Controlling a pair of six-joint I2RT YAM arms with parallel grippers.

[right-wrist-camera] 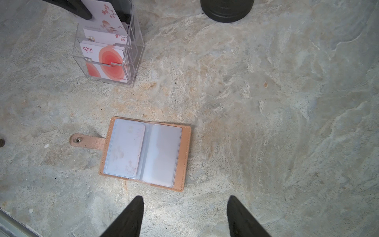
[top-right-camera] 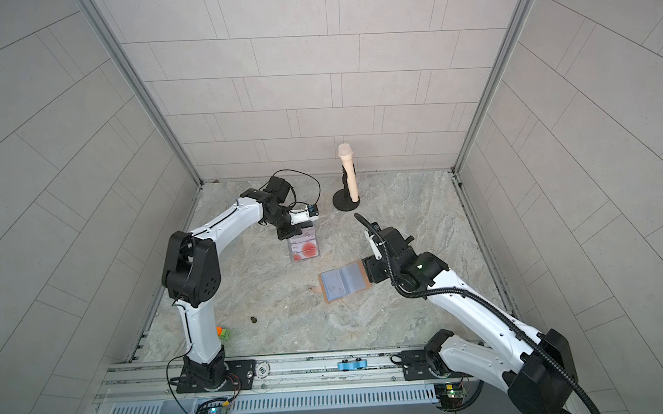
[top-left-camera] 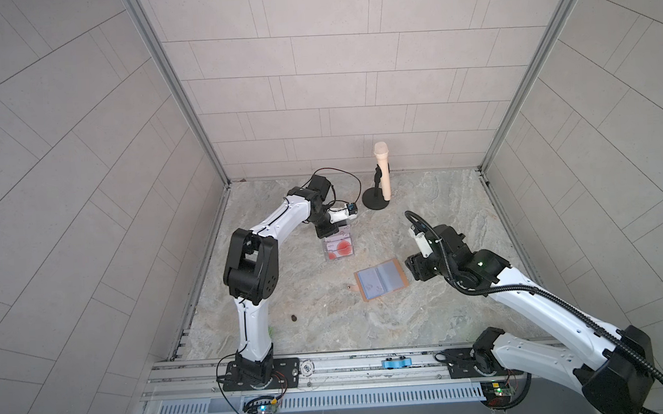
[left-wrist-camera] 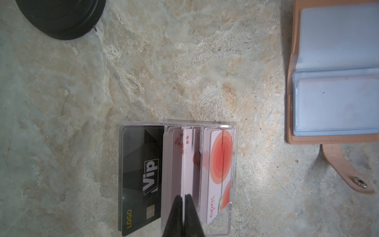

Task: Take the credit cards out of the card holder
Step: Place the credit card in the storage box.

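Step in hand, by look: stowing card in box. Left pincer (left-wrist-camera: 183,198) closed on pale pink card (left-wrist-camera: 187,164); card upright, low end in middle compartment of clear box (left-wrist-camera: 205,122), between dark Vip stack (left-wrist-camera: 141,168) and red-circle stack (left-wrist-camera: 219,160). Card holder (right-wrist-camera: 184,147) lies open on worktop (right-wrist-camera: 266,123), well apart from box; another pink card (right-wrist-camera: 125,149) sits inside it. Right pincer (right-wrist-camera: 186,197) open, empty, hovers near holder. Next likely: left lets go; right pins holder for next pull.
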